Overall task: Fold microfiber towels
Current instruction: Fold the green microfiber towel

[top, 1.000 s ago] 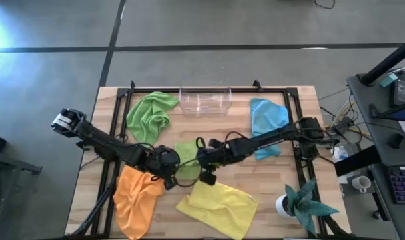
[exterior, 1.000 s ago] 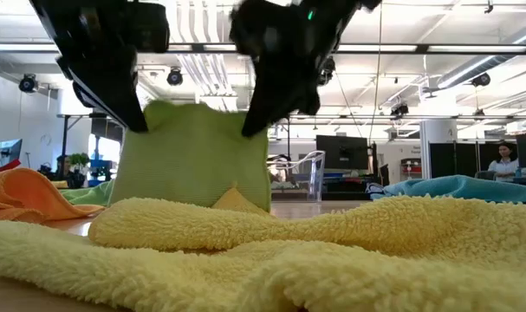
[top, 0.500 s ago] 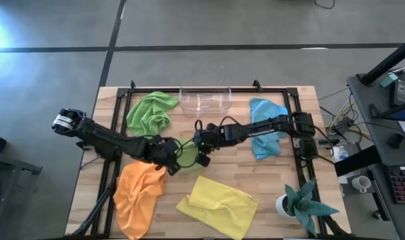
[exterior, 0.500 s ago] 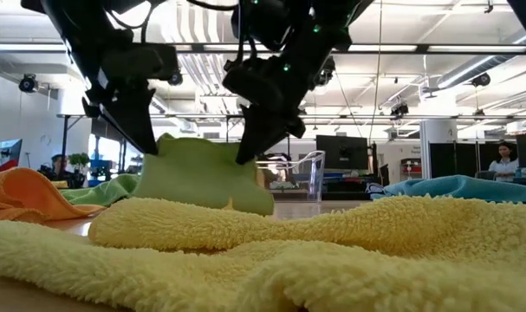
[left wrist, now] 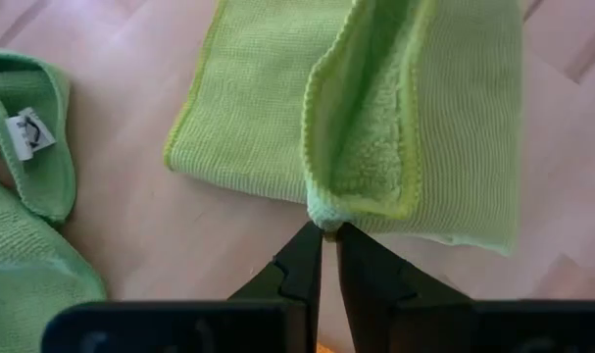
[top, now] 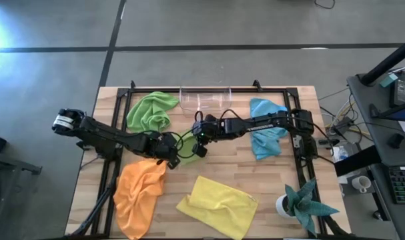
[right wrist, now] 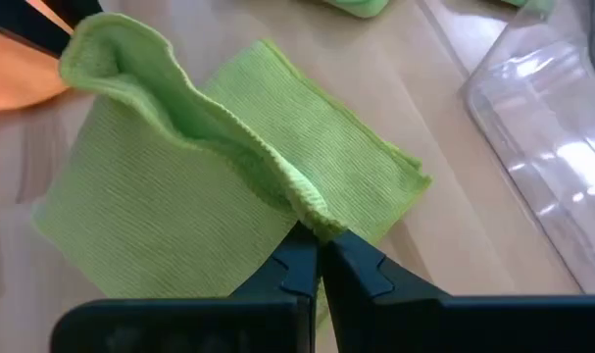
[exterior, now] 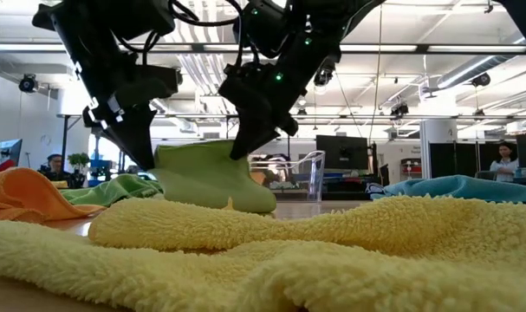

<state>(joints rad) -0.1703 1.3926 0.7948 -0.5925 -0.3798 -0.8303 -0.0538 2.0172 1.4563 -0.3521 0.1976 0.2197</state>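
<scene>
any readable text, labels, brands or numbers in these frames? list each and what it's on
No text can be read.
White care tag on the second lime green towel: dark marks, too small to read.
Monitors in the room beyond the table: too far to read.
Folded lime green towel, clear plastic bin: no print visible.

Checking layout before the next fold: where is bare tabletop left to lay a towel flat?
Bare wood lies between the yellow towel and the blue towel, and along the near edge left of the plant. The middle is crowded: both grippers pinch the green towel being folded, with the orange towel close beside it.
</scene>
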